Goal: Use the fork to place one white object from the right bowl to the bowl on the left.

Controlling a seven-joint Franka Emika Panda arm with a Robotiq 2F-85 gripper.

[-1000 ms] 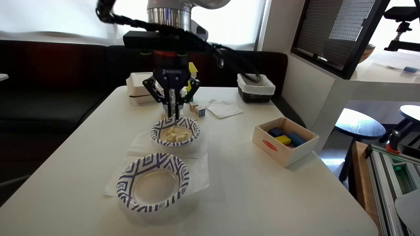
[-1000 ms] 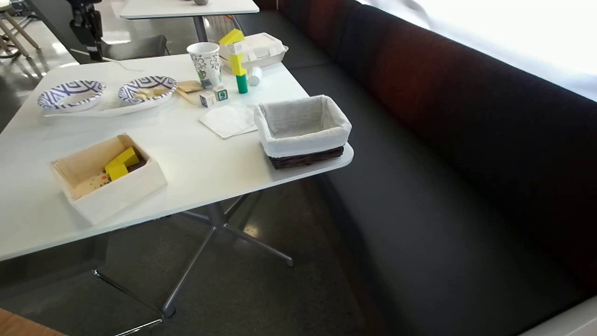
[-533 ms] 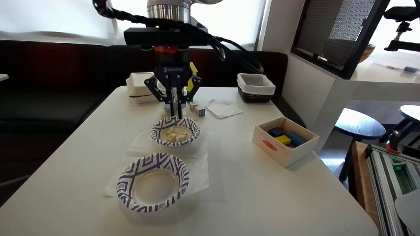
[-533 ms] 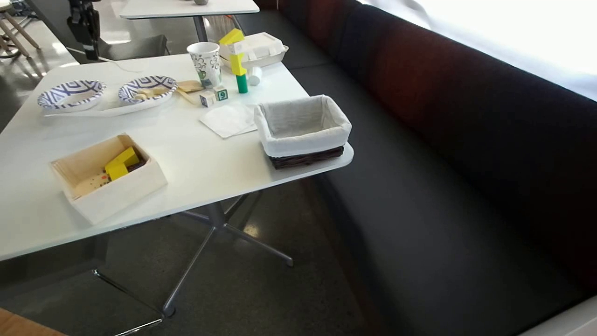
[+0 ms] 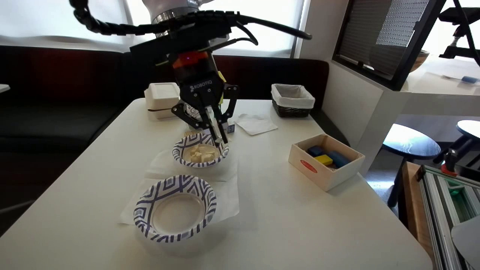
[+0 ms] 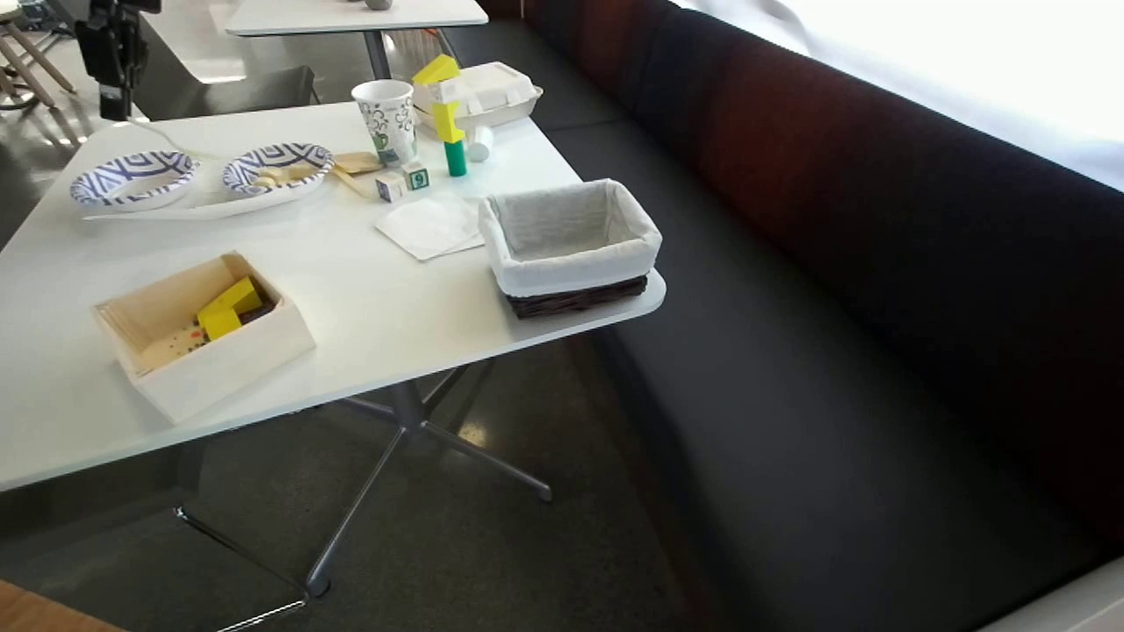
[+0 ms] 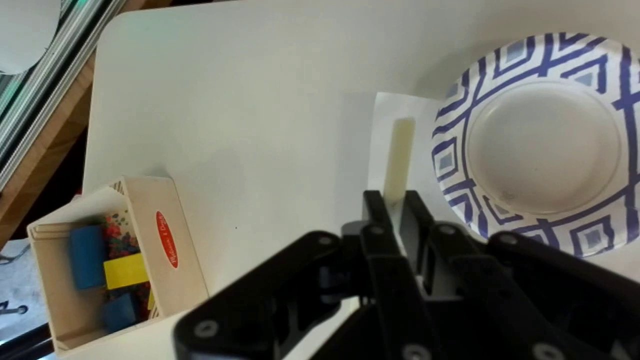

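A blue-and-white patterned bowl point(image 5: 180, 147) point(image 6: 239, 178) holds several pale, whitish pieces point(image 5: 202, 154) point(image 6: 285, 174). A matching bowl point(image 5: 147, 210) point(image 6: 90, 189) with nothing in it stands beside it; it also shows in the wrist view point(image 7: 445, 162). My gripper point(image 5: 221, 141) point(image 6: 115, 104) point(image 7: 394, 199) is shut on the pale fork, whose cream handle point(image 7: 399, 155) sticks out past the fingertips in the wrist view. The thin fork point(image 6: 171, 145) slants from my fingers toward the bowl with the pieces in an exterior view. Its tines cannot be made out. My gripper is tilted, above table height.
A wooden box with toy blocks point(image 5: 318, 178) point(image 7: 187, 280) stands on the table. A cloth-lined basket point(image 6: 571, 272), napkins point(image 6: 435, 226), letter blocks point(image 6: 402, 182), a paper cup point(image 6: 386, 114), a tall block stack point(image 6: 451, 132), a takeout box point(image 6: 492, 92) and a wooden utensil point(image 6: 356, 162) stand behind the bowls.
My gripper has tilted, and its fingertips have moved right and slightly down in an exterior view and left in the other. The fork moved along with it. The bowls and pieces have not moved.
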